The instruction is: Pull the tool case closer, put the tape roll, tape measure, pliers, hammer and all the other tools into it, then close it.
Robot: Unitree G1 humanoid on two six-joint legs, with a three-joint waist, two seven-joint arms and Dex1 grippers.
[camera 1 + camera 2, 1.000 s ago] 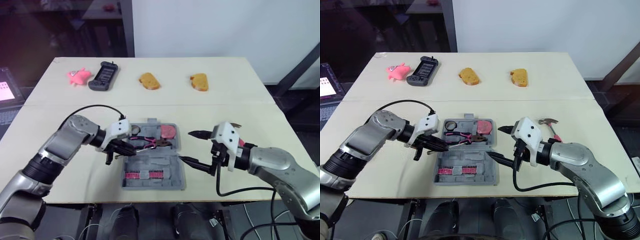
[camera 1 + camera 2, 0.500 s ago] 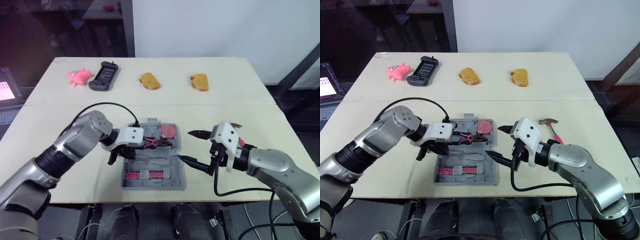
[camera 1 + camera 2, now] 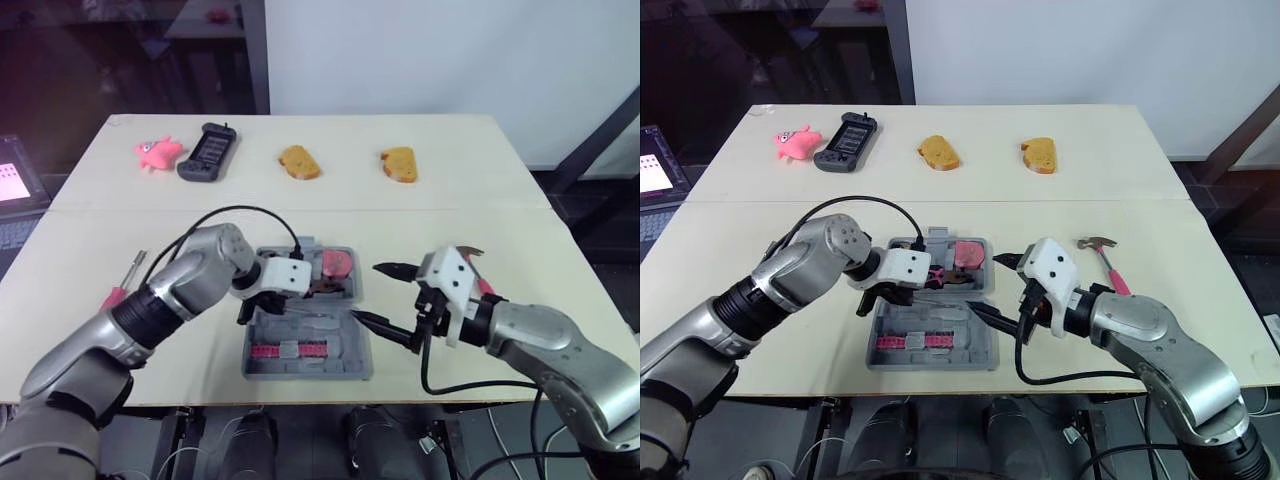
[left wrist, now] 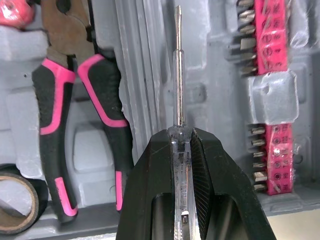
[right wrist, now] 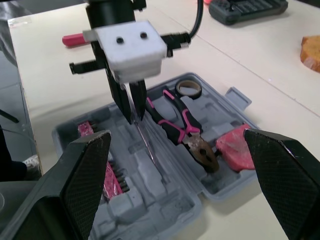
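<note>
Left wrist view has the left tool (image 4: 180,135) clamped on a slim clear-handled screwdriver (image 4: 178,75), now carried in from the left over the middle groove of the open grey plastic tool case (image 3: 345,368) at the front edge of the desk (image 3: 450,200), nearly stowed, while the right tool (image 3: 365,291) gapes empty alongside.

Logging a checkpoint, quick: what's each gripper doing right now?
Left gripper: shut on the screwdriver, over the tool case.
Right gripper: open, empty.
</note>
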